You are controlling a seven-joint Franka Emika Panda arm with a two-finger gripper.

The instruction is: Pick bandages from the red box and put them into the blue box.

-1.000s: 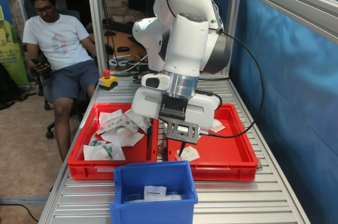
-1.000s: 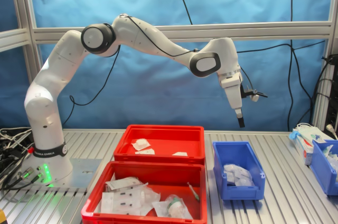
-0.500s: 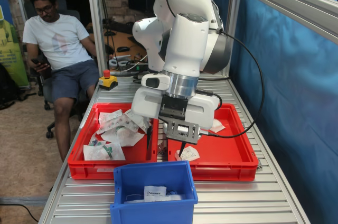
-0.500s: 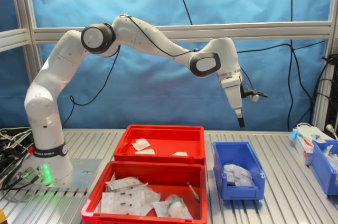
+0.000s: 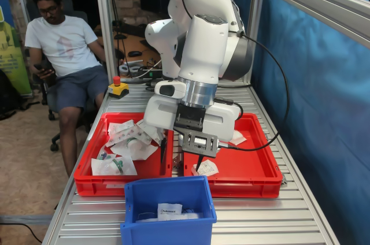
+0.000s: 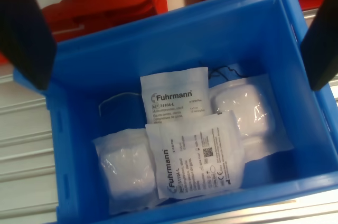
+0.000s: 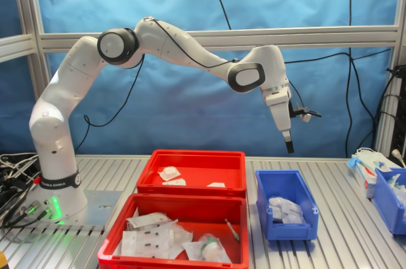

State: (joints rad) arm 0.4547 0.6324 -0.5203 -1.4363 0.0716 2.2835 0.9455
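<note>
- Gripper [image 7: 289, 147] hangs well above the blue box [image 7: 307, 195], fingers spread, nothing between them in the wrist view.
- Bandages [image 6: 177, 99] lie flat inside that box; more bandages [image 7: 169, 173] wait in the far red box [image 7: 190, 155] in the second exterior view.
- We judge a drop-off done; next we expect a swing to the red box and a descent onto one packet.

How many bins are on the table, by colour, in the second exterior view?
Red: 2, the red box and the red tray of pouches.
Blue: 2, the blue box and a blue bin at the second exterior view's right edge.
Total: 4.
</note>
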